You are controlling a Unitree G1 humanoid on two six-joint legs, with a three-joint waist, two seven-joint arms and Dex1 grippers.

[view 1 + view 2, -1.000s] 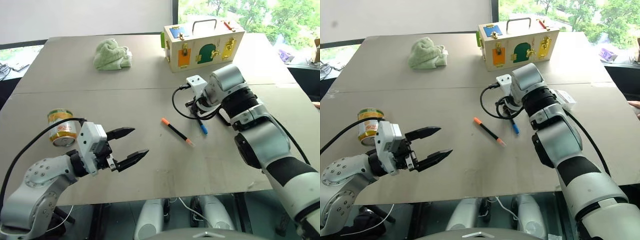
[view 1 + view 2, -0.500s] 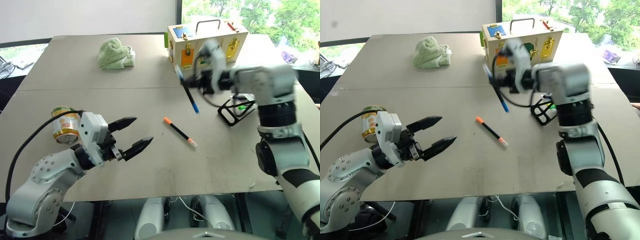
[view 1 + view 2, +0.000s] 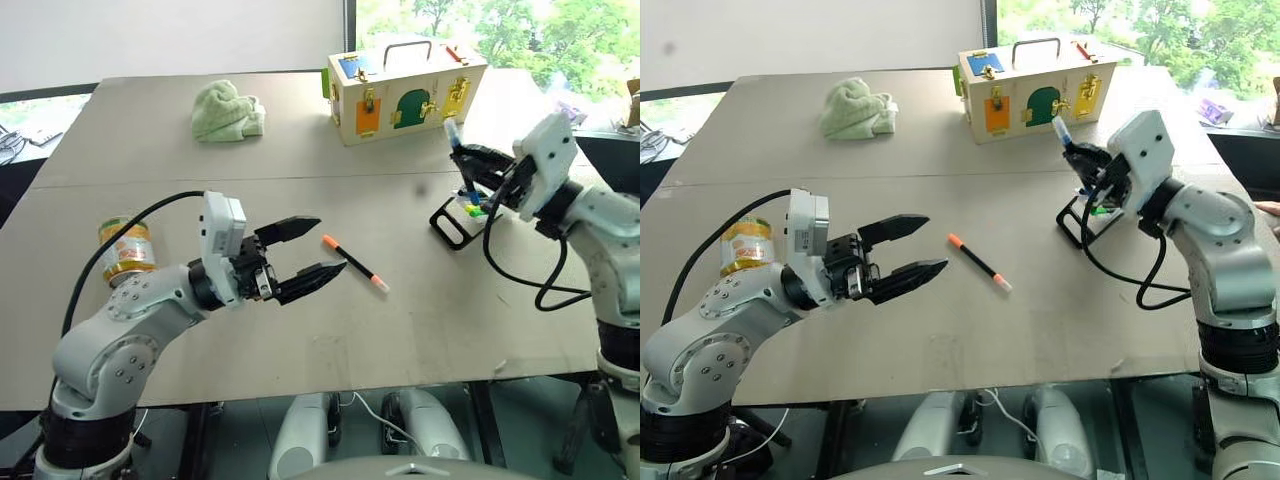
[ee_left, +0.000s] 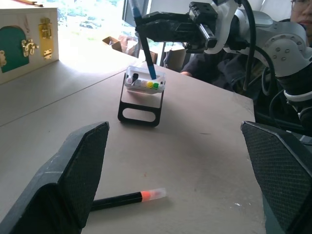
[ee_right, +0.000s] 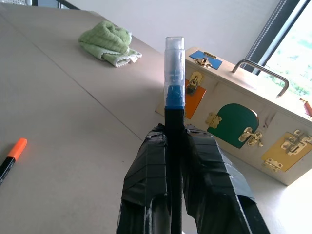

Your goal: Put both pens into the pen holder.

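Observation:
The blue-capped pen [image 5: 174,73] stands upright in my right gripper [image 3: 468,168], which is shut on its black barrel. In the left wrist view the blue pen [image 4: 146,61] reaches down with its lower tip at the clear top of the black pen holder [image 4: 142,92]. The holder [image 3: 460,215] stands at the table's right side. The orange-capped pen [image 3: 355,263] lies flat in the middle of the table. My left gripper [image 3: 330,245] hovers open just left of the orange pen, fingers [image 4: 73,180] spread wide with nothing between them.
A yellow-labelled can [image 3: 125,250] stands at the left behind my left arm. A green towel [image 3: 228,110] and a wooden box [image 3: 405,88] with coloured doors and a metal handle sit at the back. The table's front edge [image 3: 300,395] is near.
My right arm swung right with the blue pen, from over mid-table to above the pen holder. My left gripper moved right and up, closer to the orange pen, still open.

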